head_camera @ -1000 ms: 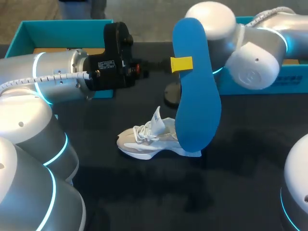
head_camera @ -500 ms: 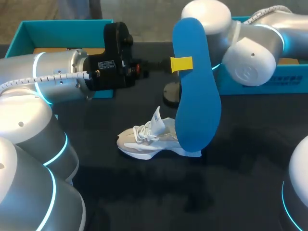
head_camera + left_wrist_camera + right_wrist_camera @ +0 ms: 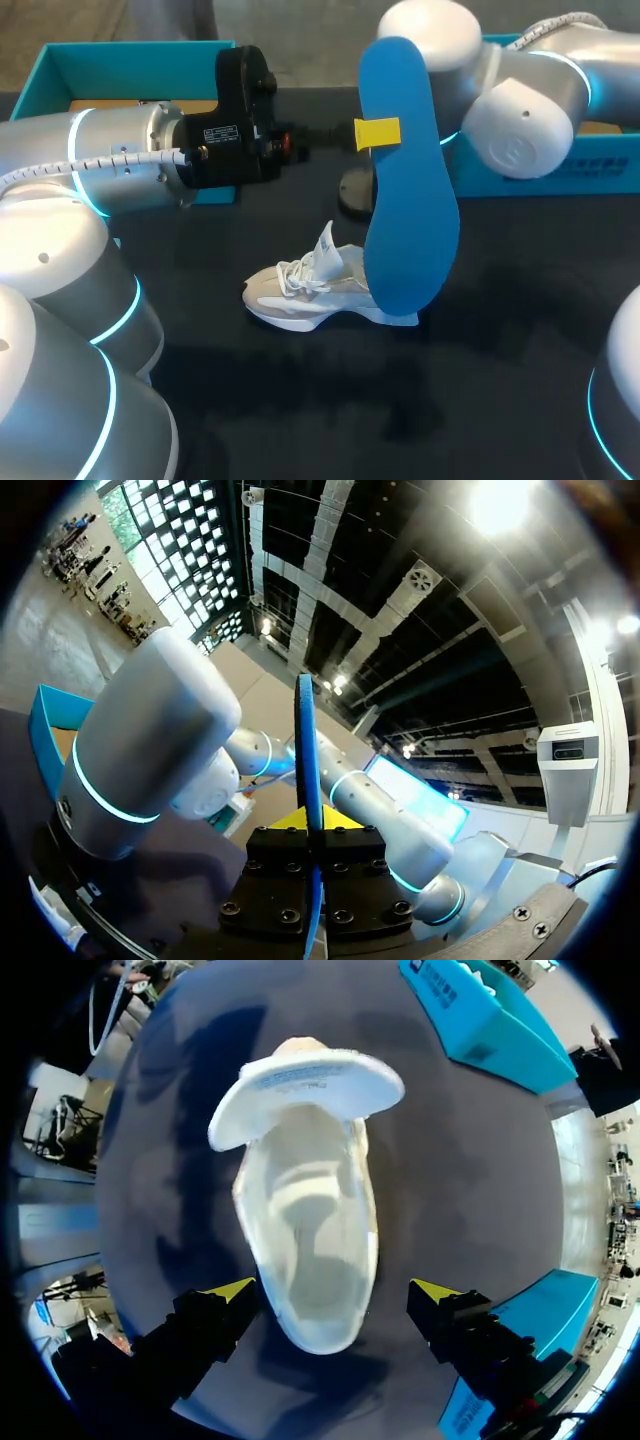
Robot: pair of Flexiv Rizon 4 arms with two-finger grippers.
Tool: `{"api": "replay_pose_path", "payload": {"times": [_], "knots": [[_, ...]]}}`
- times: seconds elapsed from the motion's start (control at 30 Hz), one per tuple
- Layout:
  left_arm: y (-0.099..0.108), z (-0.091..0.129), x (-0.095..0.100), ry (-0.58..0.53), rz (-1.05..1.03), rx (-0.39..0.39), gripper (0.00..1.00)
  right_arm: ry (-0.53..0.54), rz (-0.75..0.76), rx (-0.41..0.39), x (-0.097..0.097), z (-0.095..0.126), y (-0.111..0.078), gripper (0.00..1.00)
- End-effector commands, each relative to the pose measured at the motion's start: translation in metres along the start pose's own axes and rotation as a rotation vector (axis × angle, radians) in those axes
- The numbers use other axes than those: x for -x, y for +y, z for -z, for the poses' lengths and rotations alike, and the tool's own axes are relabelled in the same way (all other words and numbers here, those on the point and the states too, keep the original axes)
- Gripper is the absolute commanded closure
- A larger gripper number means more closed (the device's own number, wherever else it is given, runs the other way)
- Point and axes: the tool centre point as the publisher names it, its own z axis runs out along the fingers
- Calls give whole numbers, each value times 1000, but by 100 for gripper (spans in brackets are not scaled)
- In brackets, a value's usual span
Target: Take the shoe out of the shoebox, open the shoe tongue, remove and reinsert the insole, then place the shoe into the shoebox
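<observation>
The dark table (image 3: 500,340) runs wide. The left arm (image 3: 110,170) comes in from the left and the right arm (image 3: 520,110) from the far right. A teal shoebox (image 3: 130,52) sits at the far left, and a second teal box (image 3: 560,185) at the far right.

The blue insole (image 3: 405,180) stands upright in the air over the middle. The left gripper (image 3: 312,820) is clamped on its edge, one yellow tip on each face. In the head view the insole's lower end covers the heel of the white shoe (image 3: 300,290), and I can't tell whether they touch.

The shoe rests on the table, toe to the left, with its tongue (image 3: 326,250) lifted. The right gripper (image 3: 333,1295) hangs above it with its fingers spread wide to either side of the heel, gripping nothing.
</observation>
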Motion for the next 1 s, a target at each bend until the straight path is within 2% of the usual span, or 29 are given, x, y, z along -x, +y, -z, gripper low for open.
{"api": "replay_pose_path", "payload": {"times": [0.03, 0.3, 0.63, 1.0], "knots": [[0, -3, 0, 0, -1, -3, 100, -10, -6, -4, 13, -1, 7, 0], [0, -3, 0, 0, -1, -3, 100, -15, -2, 6, 28, -12, 24, 0], [0, -3, 0, 0, -1, -3, 100, 8, 1, 37, 28, -40, 40, 0], [0, -3, 0, 0, -1, -3, 100, 5, -12, 40, 27, -53, 53, 0]]}}
